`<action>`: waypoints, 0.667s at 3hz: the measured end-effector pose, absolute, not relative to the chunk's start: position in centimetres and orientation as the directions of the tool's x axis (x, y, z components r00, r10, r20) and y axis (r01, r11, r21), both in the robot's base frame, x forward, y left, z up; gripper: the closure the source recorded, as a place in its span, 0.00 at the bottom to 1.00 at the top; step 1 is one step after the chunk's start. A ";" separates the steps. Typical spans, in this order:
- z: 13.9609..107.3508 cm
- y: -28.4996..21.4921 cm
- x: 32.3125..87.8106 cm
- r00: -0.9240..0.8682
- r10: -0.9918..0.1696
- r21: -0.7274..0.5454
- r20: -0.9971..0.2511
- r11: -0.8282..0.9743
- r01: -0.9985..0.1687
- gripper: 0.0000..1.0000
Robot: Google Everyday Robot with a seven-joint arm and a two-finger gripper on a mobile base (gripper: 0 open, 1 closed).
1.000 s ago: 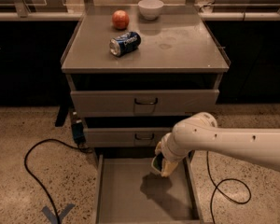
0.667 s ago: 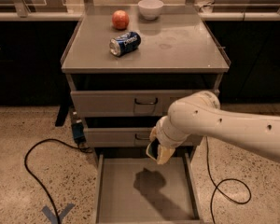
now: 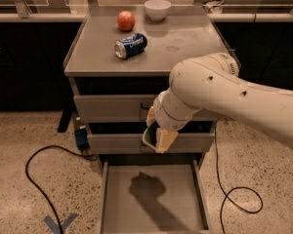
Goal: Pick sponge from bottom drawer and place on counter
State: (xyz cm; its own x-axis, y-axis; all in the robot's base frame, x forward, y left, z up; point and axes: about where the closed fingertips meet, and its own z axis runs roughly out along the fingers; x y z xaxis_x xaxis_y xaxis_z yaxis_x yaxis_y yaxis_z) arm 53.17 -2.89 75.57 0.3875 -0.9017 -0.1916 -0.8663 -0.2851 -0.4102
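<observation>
Camera view, looking down on a grey three-drawer cabinet. The gripper (image 3: pixel 156 139) hangs in front of the middle drawer (image 3: pixel 112 143), below the counter's front edge and about level with the middle of that edge. Its pale yellowish fingers (image 3: pixel 165 139) point down and are closed narrowly around a small dark block, which I take to be the sponge (image 3: pixel 148 135). Only a dark green-black sliver of the sponge shows, on the gripper's left side. The rest is hidden, so its shape cannot be made out.

A second ago the gripper was down inside the bottom drawer (image 3: pixel 117 204), near its back wall. It has since risen clear of the tray. The drawer stands pulled out, and its flat grey floor now shows only the arm's shadow (image 3: pixel 146 186). This suggests the pick is done and the lift is underway. The placing step is left.

The thick white arm (image 3: pixel 224 91) reaches in from the right, crossing in front of the counter's front right corner.

The counter (image 3: pixel 185 43) holds a blue soda can (image 3: pixel 131 45) on its side a little left of the middle. A red apple (image 3: pixel 126 20) sits behind the can, and a white bowl (image 3: pixel 157 9) sits at the middle of the back edge. The right half, toward the front right corner, looks bare and would likely suit the sponge.
</observation>
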 end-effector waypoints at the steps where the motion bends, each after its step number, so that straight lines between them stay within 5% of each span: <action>1: 75.6 -2.9 53.2 0.388 -0.902 -0.410 -0.191 -0.285 -0.866 1.00; 2: 78.6 -3.2 53.8 0.394 -0.902 -0.434 -0.174 -0.289 -0.853 1.00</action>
